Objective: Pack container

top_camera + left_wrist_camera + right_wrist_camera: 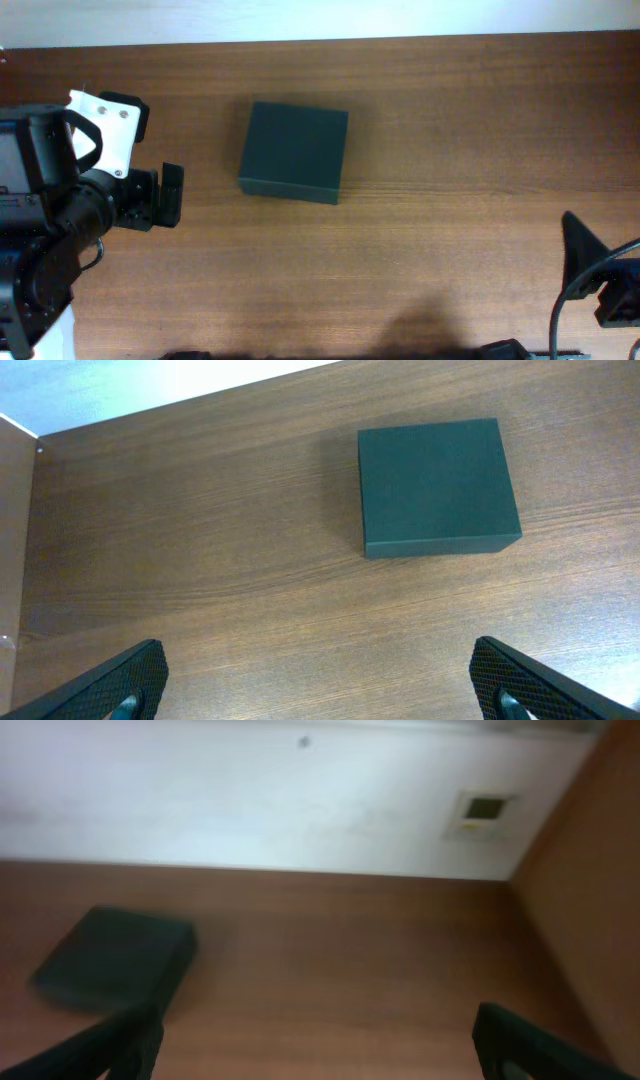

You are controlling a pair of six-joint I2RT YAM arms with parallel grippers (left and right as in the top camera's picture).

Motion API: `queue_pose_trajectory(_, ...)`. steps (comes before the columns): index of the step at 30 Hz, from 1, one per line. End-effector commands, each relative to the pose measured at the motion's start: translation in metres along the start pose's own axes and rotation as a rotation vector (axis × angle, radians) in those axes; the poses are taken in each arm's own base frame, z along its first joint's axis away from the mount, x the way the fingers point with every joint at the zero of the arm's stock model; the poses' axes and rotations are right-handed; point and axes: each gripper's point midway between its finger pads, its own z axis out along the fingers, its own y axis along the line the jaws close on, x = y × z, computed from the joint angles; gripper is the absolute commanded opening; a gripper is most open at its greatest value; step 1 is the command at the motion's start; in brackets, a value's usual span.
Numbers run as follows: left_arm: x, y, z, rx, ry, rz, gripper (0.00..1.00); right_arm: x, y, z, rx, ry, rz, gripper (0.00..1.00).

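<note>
Closed container on table; left gripper, right gripper both released; blurred, unreadable wall panel in right wrist view only.

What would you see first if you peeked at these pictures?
The dark green box catches the eye first: it sits shut and alone on the brown wooden table, toward the far side. Next comes the left gripper at the table's left edge, open and facing the box without touching it. The right gripper is open too, at the near right corner.
</note>
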Motion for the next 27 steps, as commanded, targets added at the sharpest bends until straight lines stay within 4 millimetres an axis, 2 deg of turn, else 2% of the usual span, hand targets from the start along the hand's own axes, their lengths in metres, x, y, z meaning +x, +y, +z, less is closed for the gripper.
queue_pose_trajectory(1, 0.0, 0.002, -0.002, -0.01, -0.004, 0.006, 0.99, 0.016, -0.017, 0.001, 0.108, -0.038, 0.031, 0.99)
queue_pose_trajectory(3, 0.0, 0.002, -0.002, -0.01, -0.004, 0.006, 0.99, 0.03, -0.021, 0.014, 0.146, -0.069, 0.051, 0.99)
queue_pose_trajectory(6, 0.0, 0.002, -0.002, -0.01, -0.004, 0.006, 0.99, 0.065, -0.02, 0.044, 0.163, -0.11, 0.089, 0.99)
queue_pose_trajectory(11, 0.0, 0.002, -0.002, -0.01, -0.004, 0.006, 0.99, 0.143, -0.006, 0.1, 0.116, -0.103, 0.087, 0.99)
queue_pose_trajectory(15, 0.0, 0.002, -0.002, -0.01, -0.004, 0.006, 0.99, 0.194, 0.001, 0.133, 0.1, -0.08, 0.084, 0.99)
queue_pose_trajectory(22, 0.0, 0.002, -0.002, -0.01, -0.004, 0.006, 0.99, 0.24, 0.004, 0.167, 0.102, -0.049, 0.08, 0.99)
queue_pose_trajectory(27, 0.0, 0.002, -0.002, -0.01, -0.004, 0.006, 0.99, 0.268, 0.006, 0.18, 0.101, -0.007, 0.075, 0.99)
